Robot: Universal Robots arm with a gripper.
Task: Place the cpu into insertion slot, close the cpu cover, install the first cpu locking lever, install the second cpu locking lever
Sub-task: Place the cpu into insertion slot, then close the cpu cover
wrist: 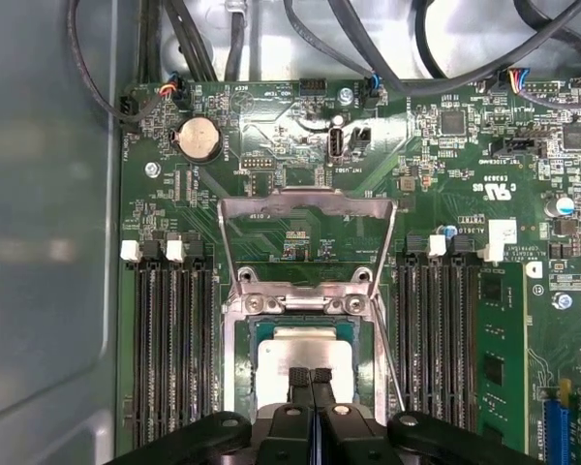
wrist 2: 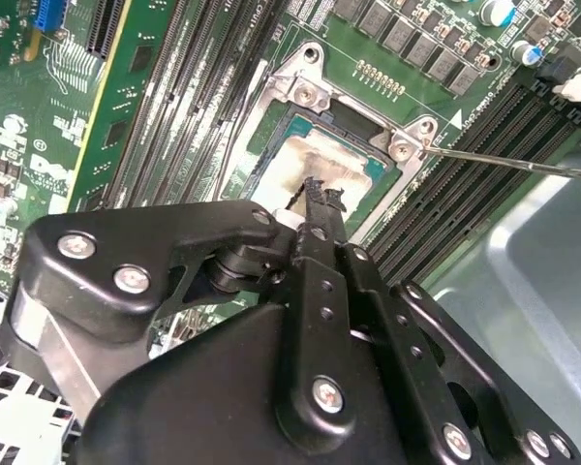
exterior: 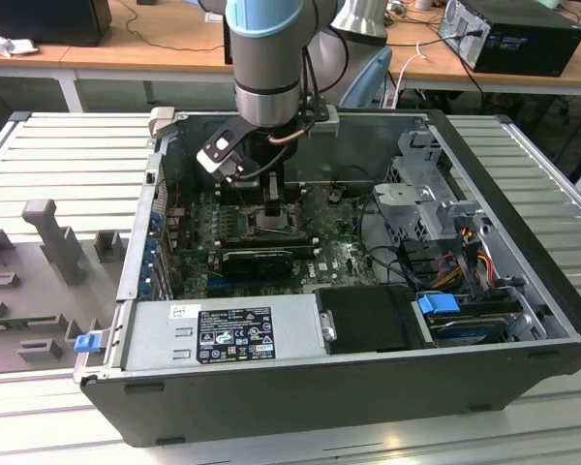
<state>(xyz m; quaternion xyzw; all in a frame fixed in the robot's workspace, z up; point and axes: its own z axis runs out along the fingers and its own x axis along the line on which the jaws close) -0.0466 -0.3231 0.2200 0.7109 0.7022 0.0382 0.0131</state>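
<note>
One cpu [wrist: 305, 347], a small flat square with a dull, smeared silvery top, is sitting in the single insertion slot [wrist: 244, 373] near the middle of the motherboard [wrist: 455, 194]. The one cpu cover [wrist: 305, 203] is standing swung open beside it, and a thin locking lever [wrist 2: 504, 160] is angling away from the slot's corner. The gripper [wrist: 311, 373] is pressing its two fingers [wrist 2: 320, 232] together with nothing between them, their tips hanging right over the cpu's top, at or just above it.
</note>
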